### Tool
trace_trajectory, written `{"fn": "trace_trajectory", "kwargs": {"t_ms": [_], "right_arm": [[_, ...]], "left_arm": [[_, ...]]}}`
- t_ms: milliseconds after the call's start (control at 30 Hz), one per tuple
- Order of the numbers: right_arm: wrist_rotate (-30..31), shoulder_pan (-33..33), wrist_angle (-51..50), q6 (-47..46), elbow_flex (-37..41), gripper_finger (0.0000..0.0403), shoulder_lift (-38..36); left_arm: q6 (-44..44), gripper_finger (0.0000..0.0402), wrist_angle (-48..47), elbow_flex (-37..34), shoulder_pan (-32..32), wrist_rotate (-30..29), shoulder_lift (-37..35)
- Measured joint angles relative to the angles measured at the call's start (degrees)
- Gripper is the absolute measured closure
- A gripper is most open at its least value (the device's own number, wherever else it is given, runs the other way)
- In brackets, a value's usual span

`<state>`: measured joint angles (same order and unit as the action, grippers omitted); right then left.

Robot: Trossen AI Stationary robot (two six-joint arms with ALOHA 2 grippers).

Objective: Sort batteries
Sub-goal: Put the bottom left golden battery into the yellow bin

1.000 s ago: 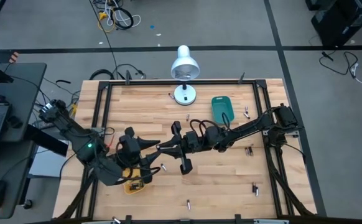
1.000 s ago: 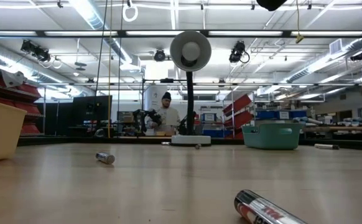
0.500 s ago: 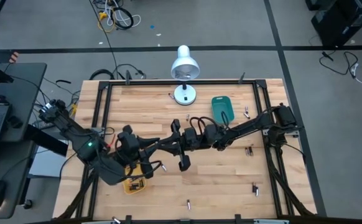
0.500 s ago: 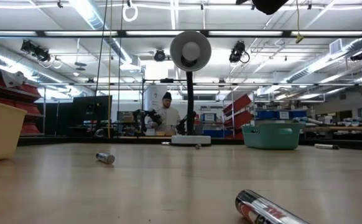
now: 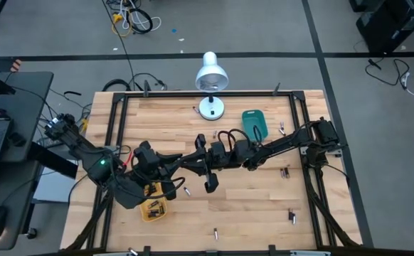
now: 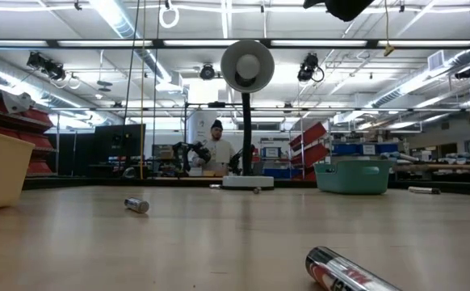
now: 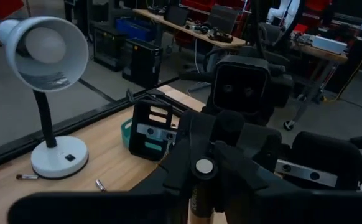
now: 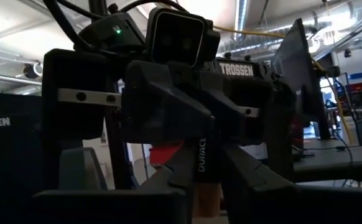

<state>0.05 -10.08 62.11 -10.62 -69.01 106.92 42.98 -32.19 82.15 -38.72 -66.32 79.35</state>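
The pale wooden tabletop (image 5: 250,206) carries both dark arms meeting at its middle. The left gripper (image 5: 181,164) and right gripper (image 5: 188,166) face tip to tip, jaws of each clamped on one dark cylindrical battery (image 8: 201,155) held between them above the wood

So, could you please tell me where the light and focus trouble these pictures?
Low view: the nearest battery is blurred and cut off by the frame, and the ceiling strip lights glare. Right wrist view: the arm ahead is a dark shape against a bright ceiling. Left wrist view: the lamp is sharp, the near battery soft.
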Motion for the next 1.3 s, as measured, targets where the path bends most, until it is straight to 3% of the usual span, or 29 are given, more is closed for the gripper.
{"fn": "trace_trajectory", "kwargs": {"t_ms": [433,700,967,1033,1133,1300], "right_arm": [[4.6,1.0,0.1,-9.4,-0.2,0.0277,-0.4],[6.1,1.5,-7.3,-13.0,-0.2,0.0228,-0.5],[14.7,2.1,-37.0,-17.7,0.1,0.0198,-0.2],[15.3,2.2,-44.2,-19.7,1.0,0.0195,-0.2],[15.5,2.4,-52.3,-22.3,3.1,0.0192,0.0],[13.1,2.4,-53.2,-30.3,8.2,0.0194,-0.1]], "left_arm": [[-5.4,0.0336,-0.4,3.3,0.1,-1.6,-0.6],[-5.5,0.0336,-1.3,3.3,0.1,-1.7,-1.0],[-5.0,0.0336,-0.5,3.4,-0.9,-1.6,-1.1],[-1.3,0.0336,-4.1,3.2,-1.4,1.1,-0.8],[12.6,0.0336,-14.0,0.5,-3.9,3.2,-0.7],[38.2,0.0336,-24.0,-7.5,-10.8,5.6,-0.6]]}}
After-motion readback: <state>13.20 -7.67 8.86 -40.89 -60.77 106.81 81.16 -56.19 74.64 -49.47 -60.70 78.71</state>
